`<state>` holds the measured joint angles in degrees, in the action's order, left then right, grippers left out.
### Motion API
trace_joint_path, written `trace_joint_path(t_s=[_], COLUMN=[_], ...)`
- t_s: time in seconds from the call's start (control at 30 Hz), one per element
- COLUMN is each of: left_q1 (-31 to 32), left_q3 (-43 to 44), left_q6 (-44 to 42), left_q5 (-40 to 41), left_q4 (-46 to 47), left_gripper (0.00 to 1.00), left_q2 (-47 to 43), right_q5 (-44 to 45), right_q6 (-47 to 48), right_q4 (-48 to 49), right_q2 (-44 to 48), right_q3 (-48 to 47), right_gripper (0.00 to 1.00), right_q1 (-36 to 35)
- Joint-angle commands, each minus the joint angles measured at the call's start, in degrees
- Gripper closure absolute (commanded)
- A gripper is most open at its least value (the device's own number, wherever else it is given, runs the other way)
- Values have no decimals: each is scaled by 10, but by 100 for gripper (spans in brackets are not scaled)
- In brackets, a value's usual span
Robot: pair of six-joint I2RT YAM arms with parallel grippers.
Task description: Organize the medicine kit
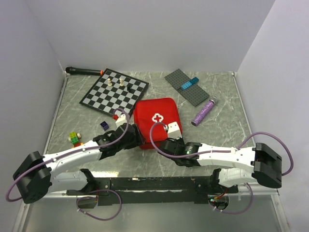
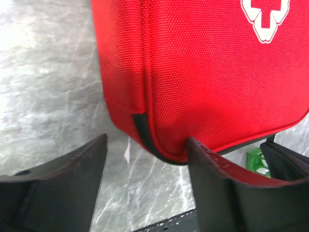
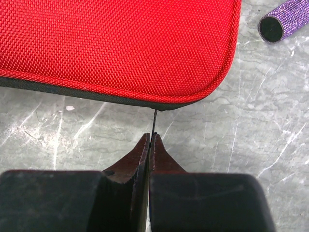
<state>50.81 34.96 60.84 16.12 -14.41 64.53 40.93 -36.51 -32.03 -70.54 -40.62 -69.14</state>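
Marbled table [image 1: 222,130], red kit [image 1: 157,123] centre frame, left gripper [image 2: 148,142] released astride its corner, right gripper [image 3: 150,137] clenched on black tab [image 3: 154,121]

medicine kit [image 3: 120,43]: red woven cloth, coarse and matt
table [image 3: 231,159]: grey marbled, smooth, faint sheen
tube [image 3: 289,17]: purple, glittery, rough grain

White-shelled arms [image 1: 72,154] with black joints and blocky black end housings [image 1: 268,164] carry lilac cables [image 1: 150,137] looping behind the left tool [image 2: 147,145] and right tool [image 3: 151,137], both with matte black wedge fingers [image 2: 63,183].
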Motion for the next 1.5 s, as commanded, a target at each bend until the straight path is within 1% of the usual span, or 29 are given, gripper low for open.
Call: trace_joint_path(t_s=[0.0,0.03,0.13,0.17,0.2,0.27,0.43,0.5,0.7,0.8,0.9,1.03,1.13,1.33,1.47], left_q1=[-20,-25,-42,-47,-53,-63,-87,-95,-121,-136,-151,-172,-194,-226,-244], left_q3=[3,0,-1,0,0,-3,-31,-35,-31,-24,-12,19,50,114,149], left_q6=[-10,-12,-29,-37,-43,-49,-52,-56,-68,-76,-89,-120,-154,-227,-287], left_q5=[-5,-4,1,2,1,0,-14,-21,-28,-30,-32,-31,-36,-34,-43], left_q4=[20,20,3,-3,-6,-11,2,6,10,5,-4,-22,-30,-25,-5], left_gripper=[36,42,72,90,99,99,99,99,99,99,99,99,99,99,99], left_q2=[23,27,41,47,52,60,60,67,79,76,75,87,108,154,193], right_q5=[-28,-27,-18,-15,-17,-30,-82,-97,-131,-162,-180,-162,-136,-68,-50], right_q6=[3,6,10,10,12,14,13,7,-8,6,48,67,64,30,3], right_q4=[32,32,21,14,9,6,37,49,60,107,144,130,109,58,43], right_q2=[2,4,12,16,20,36,108,126,109,112,110,111,120,115,100], right_q3=[-18,-17,-14,-12,-9,4,58,75,75,86,83,71,70,59,54], right_gripper=[100,100,100,100,100,100,100,100,100,100,100,100,100,100,100], right_q1=[-8,-8,-4,2,13,46,173,212,305,335,335,313,277,168,131])
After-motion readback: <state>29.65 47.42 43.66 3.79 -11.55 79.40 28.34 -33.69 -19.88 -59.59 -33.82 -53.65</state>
